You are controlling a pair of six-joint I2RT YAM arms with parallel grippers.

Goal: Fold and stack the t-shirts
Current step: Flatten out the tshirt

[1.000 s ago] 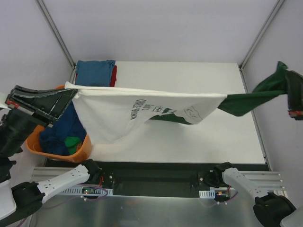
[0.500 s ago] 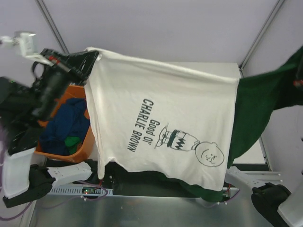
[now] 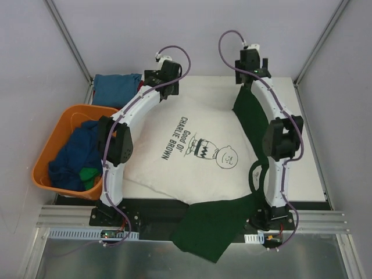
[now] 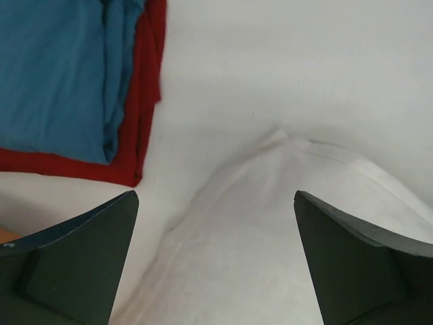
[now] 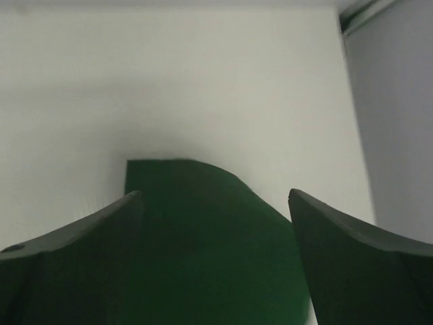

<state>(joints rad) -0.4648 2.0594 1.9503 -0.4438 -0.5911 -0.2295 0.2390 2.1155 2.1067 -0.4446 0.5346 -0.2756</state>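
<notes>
Top external view: cream shirt lies flat, print up, mid table. One green sleeve is at far right; the other sleeve droops over the near edge. Blue/red folded stack sits at far left, apart from the shirt. Orange basket at left holds navy shirts.

Left gripper: fingers spread wide, nothing pinched, over the shirt's far left corner. Right gripper: also spread, empty, above the far sleeve's end.

Handling, my guess: light, limp cotton w/ no stiffness, so it sags and creases wherever unsupported and drags a bit on the table. Best to pinch edges/corners, e.g. hem corner and shoulder seam, taking both layers so front and back don't part. Near sleeve prob. needs pulling onto the table first, then sleeves in and fold.
</notes>
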